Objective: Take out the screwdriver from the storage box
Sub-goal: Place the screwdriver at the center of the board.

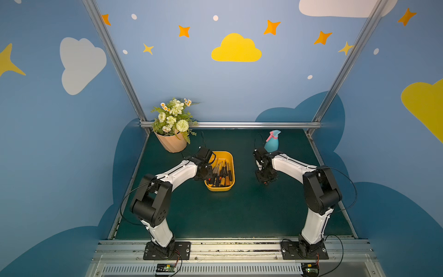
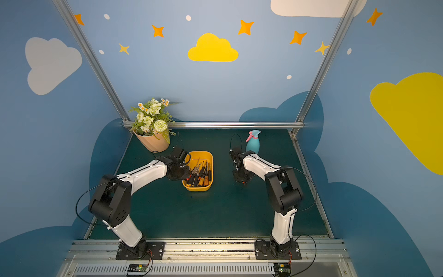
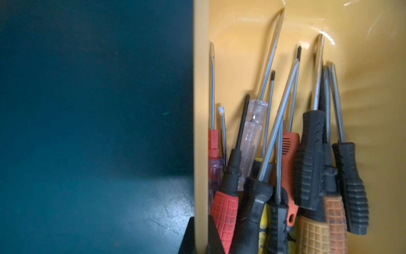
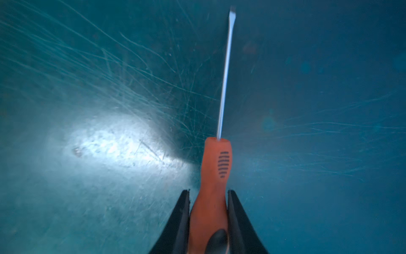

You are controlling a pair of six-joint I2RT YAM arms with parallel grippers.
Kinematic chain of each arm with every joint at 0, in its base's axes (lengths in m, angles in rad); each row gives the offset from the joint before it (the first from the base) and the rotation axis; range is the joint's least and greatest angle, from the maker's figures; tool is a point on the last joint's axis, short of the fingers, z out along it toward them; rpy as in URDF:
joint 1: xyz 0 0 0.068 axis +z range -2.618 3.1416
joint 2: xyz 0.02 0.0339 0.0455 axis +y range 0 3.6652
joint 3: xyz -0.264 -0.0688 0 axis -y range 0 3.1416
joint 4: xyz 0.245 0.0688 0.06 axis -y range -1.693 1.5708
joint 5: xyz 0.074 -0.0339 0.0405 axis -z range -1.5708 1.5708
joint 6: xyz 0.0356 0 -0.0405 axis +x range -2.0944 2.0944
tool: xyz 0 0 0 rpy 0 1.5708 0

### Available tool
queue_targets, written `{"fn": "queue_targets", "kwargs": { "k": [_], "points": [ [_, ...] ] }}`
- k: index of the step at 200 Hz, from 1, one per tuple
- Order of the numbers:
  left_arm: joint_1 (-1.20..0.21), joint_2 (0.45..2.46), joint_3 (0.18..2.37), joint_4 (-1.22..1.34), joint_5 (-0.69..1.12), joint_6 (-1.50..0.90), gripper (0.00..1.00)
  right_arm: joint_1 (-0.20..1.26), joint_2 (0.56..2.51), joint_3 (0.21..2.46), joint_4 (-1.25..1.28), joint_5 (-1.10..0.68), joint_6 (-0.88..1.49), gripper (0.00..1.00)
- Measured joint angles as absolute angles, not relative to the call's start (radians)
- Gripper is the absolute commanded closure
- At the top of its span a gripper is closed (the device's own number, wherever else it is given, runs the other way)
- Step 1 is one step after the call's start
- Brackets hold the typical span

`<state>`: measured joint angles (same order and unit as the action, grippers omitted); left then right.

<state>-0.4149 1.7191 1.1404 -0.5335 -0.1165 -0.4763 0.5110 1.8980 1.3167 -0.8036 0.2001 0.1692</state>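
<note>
Orange-handled, flat-bladed steel screwdriver point(image 4: 214, 171): already out of the yellow plastic rectangular storage box point(image 1: 229, 157), pinched near the handle's rear by the right gripper point(image 4: 208, 191), slim blade pointing ahead over the scratched dark green mat point(image 4: 87, 198). Low over the mat, beside the box and apart from it; touching the mat or not, impossible to tell. Left gripper point(image 3: 201, 217) pressed together on the box's side wall, one finger inside and one outside, steadying it; many more screwdrivers point(image 3: 307, 167) heaped within.

Probably the put-down step. To do it well: lower level, laying handle and blade flat on the mat; spread the fingers slowly; lift straight up without nudging the rounded handle into a roll. Keep clear of the blue spray bottle point(image 1: 272, 144) behind the right arm. Hold the box firm meanwhile.
</note>
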Motion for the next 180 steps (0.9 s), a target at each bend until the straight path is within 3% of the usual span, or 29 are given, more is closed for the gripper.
{"fn": "queue_targets", "kwargs": {
  "k": [63,117,180],
  "points": [
    [-0.414,1.719,1.140,-0.533,-0.108,-0.477,0.98,0.491,1.952,1.324,-0.805,0.175,0.183,1.00],
    [-0.412,1.719,1.141,-0.535,-0.101,-0.479,0.97,0.463,1.963,1.338,-0.816,0.120,0.186,0.84],
    [-0.410,1.719,1.142,-0.535,-0.093,-0.479,0.98,0.453,1.964,1.341,-0.819,0.083,0.204,0.58]
  ]
}}
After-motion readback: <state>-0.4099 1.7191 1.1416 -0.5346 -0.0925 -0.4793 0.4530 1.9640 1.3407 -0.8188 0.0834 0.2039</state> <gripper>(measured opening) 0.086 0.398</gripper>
